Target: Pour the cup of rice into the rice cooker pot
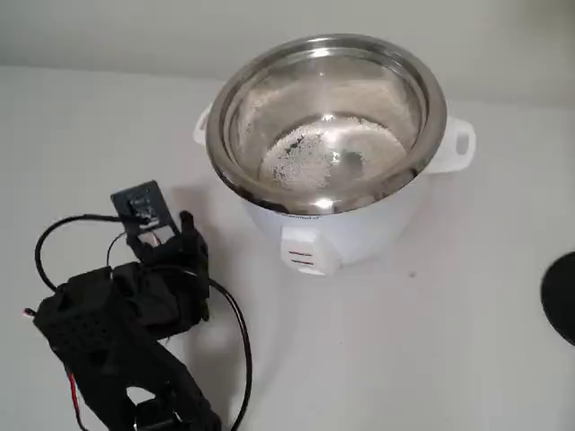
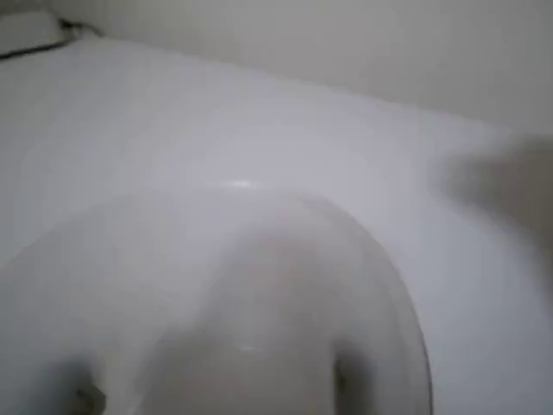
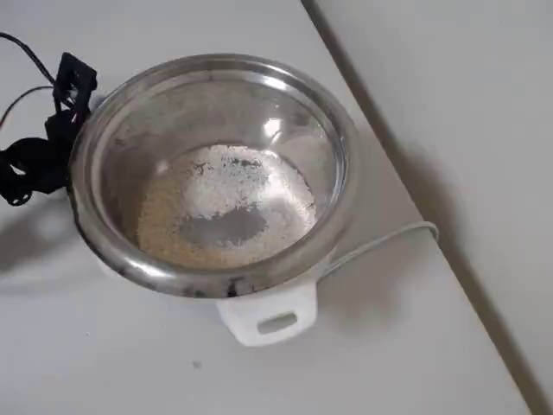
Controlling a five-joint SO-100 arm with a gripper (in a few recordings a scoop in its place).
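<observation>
The rice cooker pot (image 1: 433, 85) is a shiny steel bowl in a white body, open at the top. Rice (image 1: 310, 157) lies as a whitish layer on its bottom, as the overhead view also shows (image 3: 229, 194) inside the pot rim (image 3: 343, 138). My black gripper (image 1: 185, 235) is low over the table, left of the cooker and apart from it. In the wrist view the cup (image 2: 259, 303) is a blurred translucent dome close to the lens, with a dark smudge on either side. The blur hides how the jaws stand on it.
A black round object (image 1: 563, 298) sits at the right edge of the fixed view. The cooker's white cord (image 3: 380, 242) runs toward the table edge (image 3: 449, 259) in the overhead view. Black cables (image 1: 235, 323) loop beside the arm.
</observation>
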